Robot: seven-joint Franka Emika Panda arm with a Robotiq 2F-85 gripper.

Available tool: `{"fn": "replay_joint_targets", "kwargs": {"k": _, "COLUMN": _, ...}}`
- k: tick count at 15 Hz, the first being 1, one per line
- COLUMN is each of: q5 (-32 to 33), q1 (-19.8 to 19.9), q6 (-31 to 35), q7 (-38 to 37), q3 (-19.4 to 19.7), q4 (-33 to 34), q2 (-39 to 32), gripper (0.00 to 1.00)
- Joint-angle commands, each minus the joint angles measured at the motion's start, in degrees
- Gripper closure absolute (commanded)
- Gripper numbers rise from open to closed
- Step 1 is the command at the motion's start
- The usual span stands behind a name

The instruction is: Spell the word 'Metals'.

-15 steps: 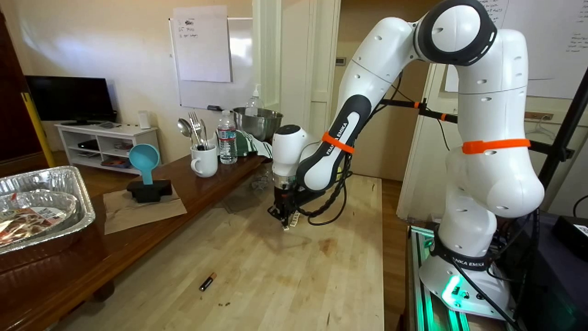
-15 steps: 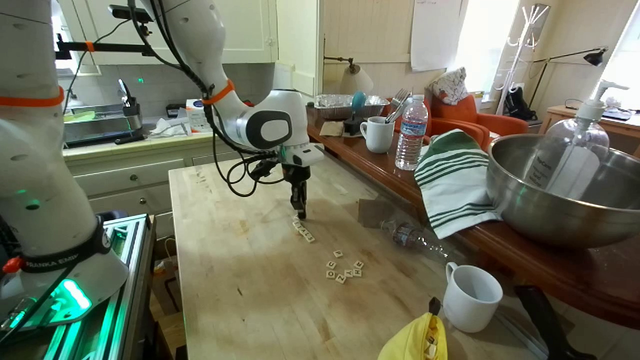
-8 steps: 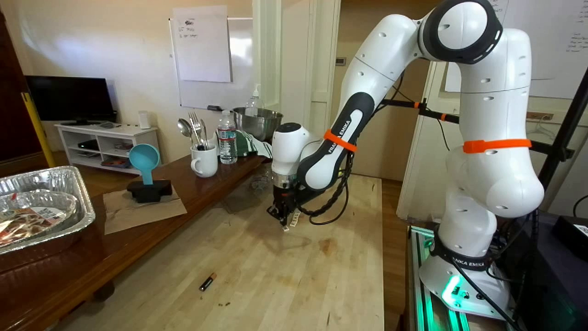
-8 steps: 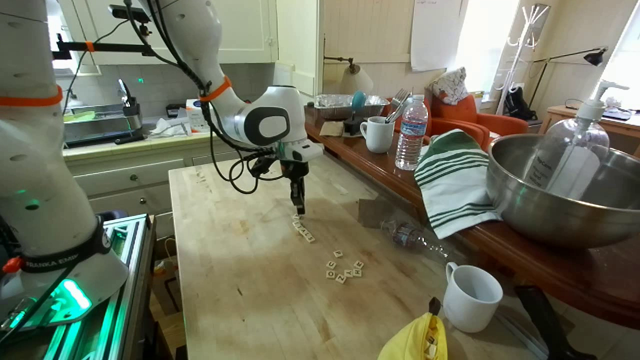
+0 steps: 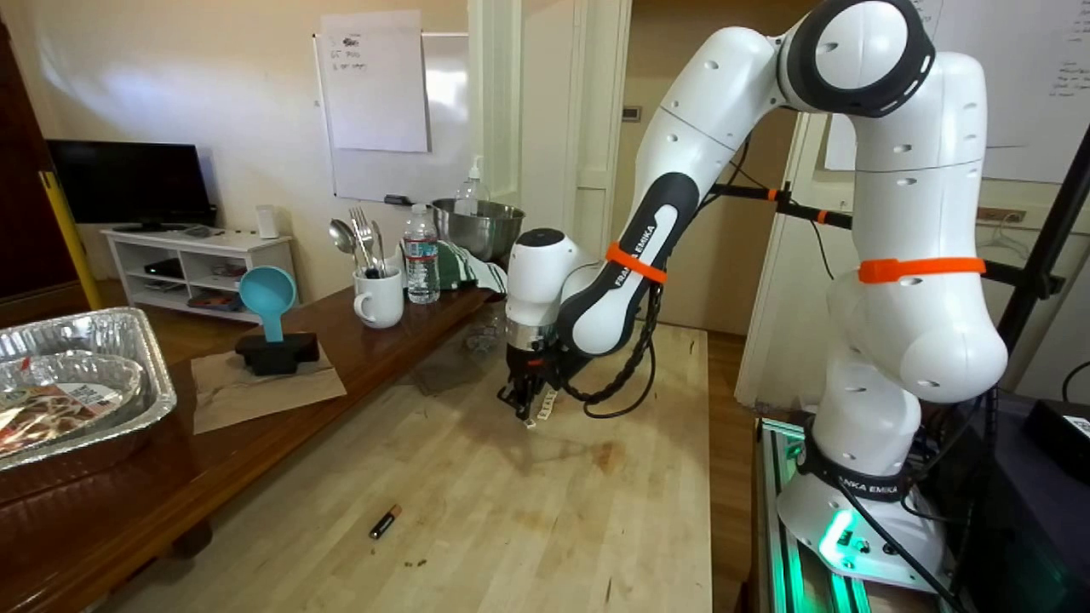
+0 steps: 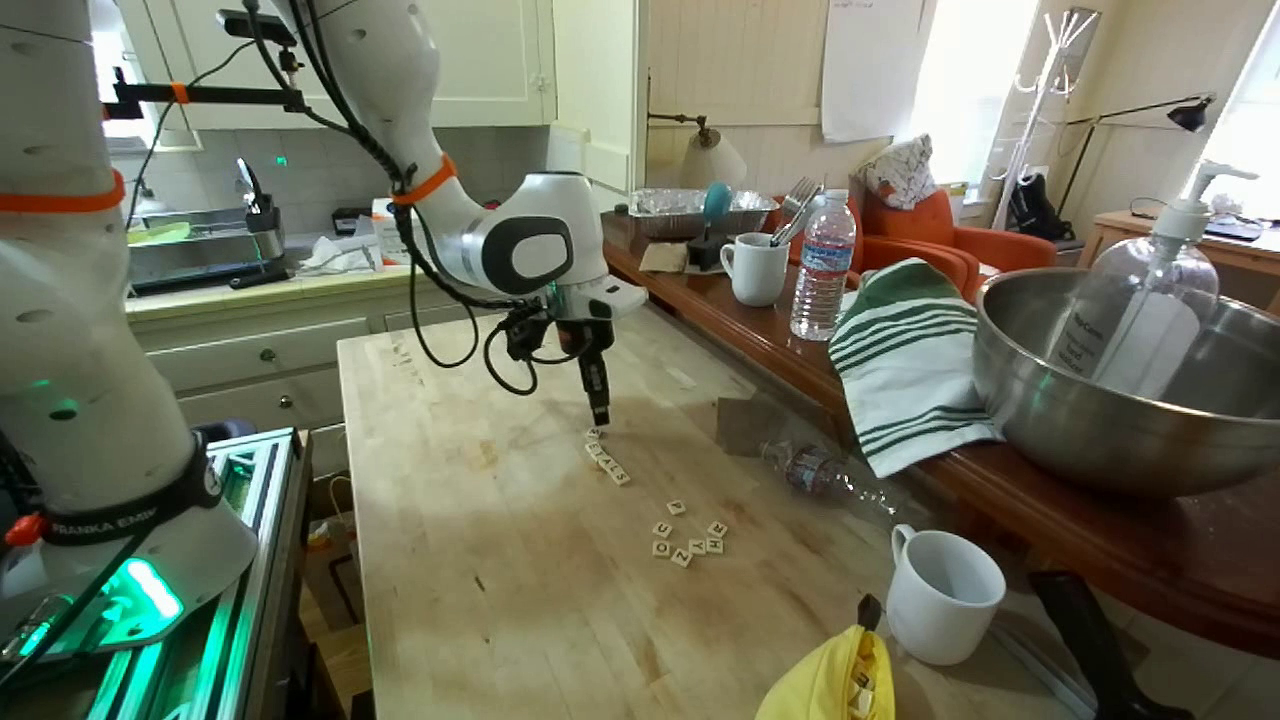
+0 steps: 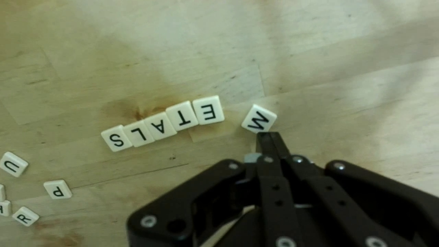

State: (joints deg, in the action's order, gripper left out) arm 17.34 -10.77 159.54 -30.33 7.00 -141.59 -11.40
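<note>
1. Letter tiles (image 7: 159, 126) lay on the pale wooden table (image 6: 500, 600); in the wrist view we read five of them, upside down there and from right to left, as E, T, A, L and S; they lay close side by side in a slightly bent row.
2. The M tile (image 7: 258, 117) lay just past the E tile (image 7: 208, 110), with a gap between them; we saw it turned askew to the row.
3. The gripper (image 7: 270, 135) hung over the table at the M tile; we saw its fingers (image 7: 268, 148) pressed together, their tips covering a corner of the tile in the wrist view; whether they touched it we could not tell.
4. Off the S end of the row we found the P tile (image 7: 58, 189), the U tile (image 7: 13, 164) and the R tile (image 7: 25, 216); in an exterior view we counted seven loose tiles (image 6: 697, 547) in a cluster.
5. In an exterior view a yellow pouch (image 6: 825, 680) lay just beside a white mug (image 6: 945, 600); a mug of cutlery (image 5: 379, 302) and a plastic bottle (image 5: 421, 260) stood side by side on the dark wooden counter (image 5: 362, 351) in both exterior views.
</note>
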Motion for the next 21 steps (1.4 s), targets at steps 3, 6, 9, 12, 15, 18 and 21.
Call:
{"fn": "replay_joint_targets", "kwargs": {"k": 3, "q5": 1.73, "q1": 0.59, "q6": 4.89, "q7": 6.29, "q3": -0.42, "q4": -1.59, "q2": -0.82, "gripper": 1.00}}
{"fn": "replay_joint_targets", "kwargs": {"k": 6, "q5": 2.99, "q1": 0.24, "q6": 6.71, "q7": 8.99, "q3": 0.05, "q4": -1.95, "q2": -1.35, "gripper": 1.00}}
{"fn": "replay_joint_targets", "kwargs": {"k": 9, "q5": 3.79, "q1": 0.06, "q6": 8.00, "q7": 10.98, "q3": 0.34, "q4": -2.07, "q2": -1.95, "gripper": 1.00}}
{"fn": "replay_joint_targets", "kwargs": {"k": 12, "q5": 4.22, "q1": -0.02, "q6": 8.70, "q7": 11.92, "q3": 0.50, "q4": -1.98, "q2": -2.67, "gripper": 1.00}}
{"fn": "replay_joint_targets", "kwargs": {"k": 15, "q5": 3.86, "q1": 0.19, "q6": 8.61, "q7": 12.79, "q3": 0.42, "q4": -1.91, "q2": -2.84, "gripper": 1.00}}
{"fn": "replay_joint_targets", "kwargs": {"k": 18, "q5": 3.34, "q1": 0.30, "q6": 8.53, "q7": 13.18, "q3": 0.26, "q4": -2.11, "q2": -2.66, "gripper": 1.00}}
{"fn": "replay_joint_targets", "kwargs": {"k": 21, "q5": 2.09, "q1": 0.81, "q6": 8.44, "q7": 14.94, "q3": -0.27, "q4": -2.75, "q2": -1.29, "gripper": 1.00}}
